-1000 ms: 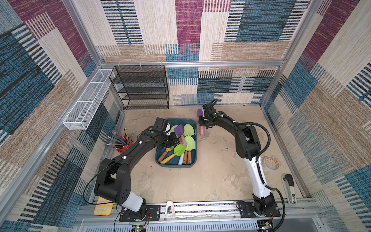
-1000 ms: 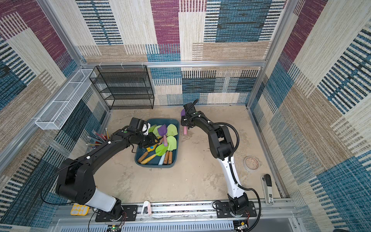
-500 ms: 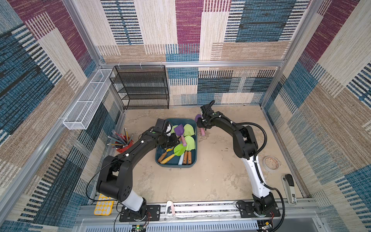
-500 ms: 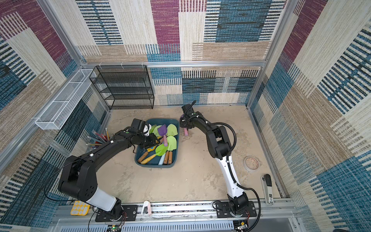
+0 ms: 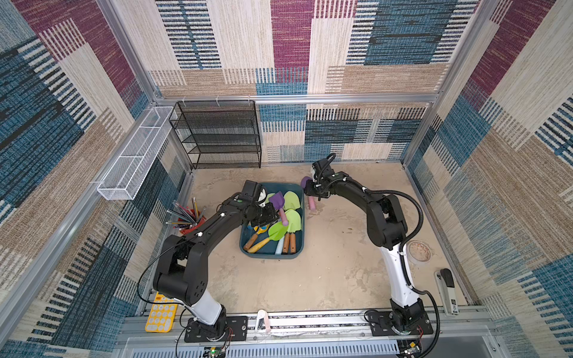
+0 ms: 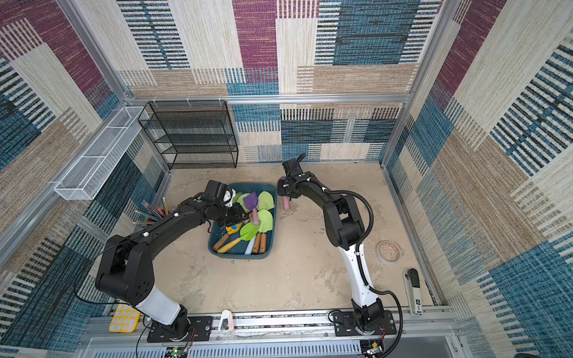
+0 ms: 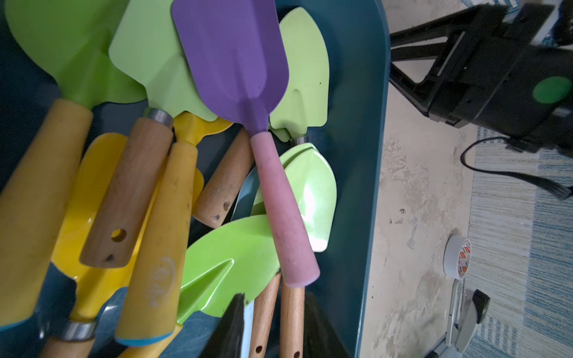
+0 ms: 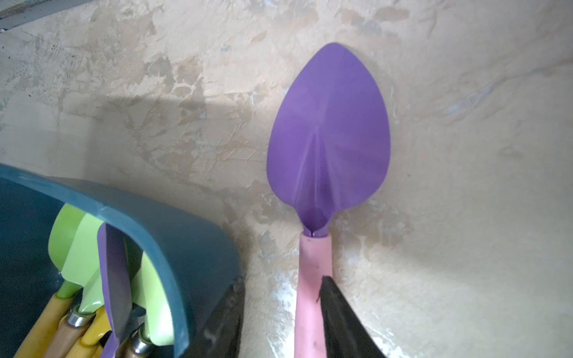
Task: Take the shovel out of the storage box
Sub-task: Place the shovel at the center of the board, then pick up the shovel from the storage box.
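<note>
The storage box [image 5: 269, 255] [image 6: 238, 255] is a dark teal tub in mid-table holding several shovels: green blades [image 5: 293, 200], yellow ones, and a square purple blade on a pink handle [image 7: 232, 62]. Another shovel [image 8: 328, 139], pointed purple blade and pink handle [image 5: 311, 203], lies on the table just right of the box. My right gripper [image 8: 280, 280] [image 5: 313, 194] is open over that handle, which rests against one finger. My left gripper [image 7: 274, 310] [image 5: 273, 219] is above the shovels in the box with nothing between its jaws.
A black mesh rack [image 5: 223, 136] stands at the back left and a white wire basket [image 5: 136, 155] hangs on the left wall. A cup of pencils [image 5: 186, 217] sits left of the box. A tape roll [image 5: 418, 251] and stapler [image 5: 448, 291] lie front right.
My right gripper stayed beside the box and opened, letting go of the pink handle; that shovel now lies on the table. The left arm has hardly moved.
</note>
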Available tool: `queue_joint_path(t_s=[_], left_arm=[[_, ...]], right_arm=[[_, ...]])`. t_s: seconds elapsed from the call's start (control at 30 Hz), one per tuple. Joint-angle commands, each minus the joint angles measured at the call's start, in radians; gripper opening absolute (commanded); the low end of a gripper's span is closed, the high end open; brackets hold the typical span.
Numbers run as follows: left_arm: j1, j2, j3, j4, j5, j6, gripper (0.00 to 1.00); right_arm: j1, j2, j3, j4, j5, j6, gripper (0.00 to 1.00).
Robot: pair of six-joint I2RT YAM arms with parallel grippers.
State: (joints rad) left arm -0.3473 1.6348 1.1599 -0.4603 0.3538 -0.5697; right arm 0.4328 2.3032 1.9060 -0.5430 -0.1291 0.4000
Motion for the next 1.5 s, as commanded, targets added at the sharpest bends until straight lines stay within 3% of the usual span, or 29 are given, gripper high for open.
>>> queue_joint_path(t_s=[0.0, 0.27, 0.53, 0.83, 1.1, 1.47], left_arm=[[-0.004, 0.015, 0.021, -0.017, -0.004, 0.010, 0.36], [-0.034, 0.085, 0.111, -0.075, -0.031, 0.022, 0.38], [-0.068, 0.169, 0.170, -0.129, -0.044, 0.018, 0.47], [-0.090, 0.220, 0.208, -0.151, -0.056, 0.013, 0.48], [-0.091, 0.265, 0.239, -0.177, -0.072, 0.013, 0.42], [-0.091, 0.247, 0.243, -0.187, -0.067, 0.013, 0.15]], right_arm=[[0.001, -0.059, -0.044, 0.046, 0.042, 0.002, 0.45], [0.001, -0.259, -0.244, 0.123, 0.032, 0.003, 0.48], [0.002, -0.427, -0.458, 0.195, -0.006, 0.002, 0.69], [0.002, -0.516, -0.585, 0.244, -0.023, 0.003, 0.70], [0.002, -0.557, -0.625, 0.261, -0.027, 0.002, 0.67], [0.002, -0.582, -0.656, 0.281, -0.045, 0.011, 0.59]])
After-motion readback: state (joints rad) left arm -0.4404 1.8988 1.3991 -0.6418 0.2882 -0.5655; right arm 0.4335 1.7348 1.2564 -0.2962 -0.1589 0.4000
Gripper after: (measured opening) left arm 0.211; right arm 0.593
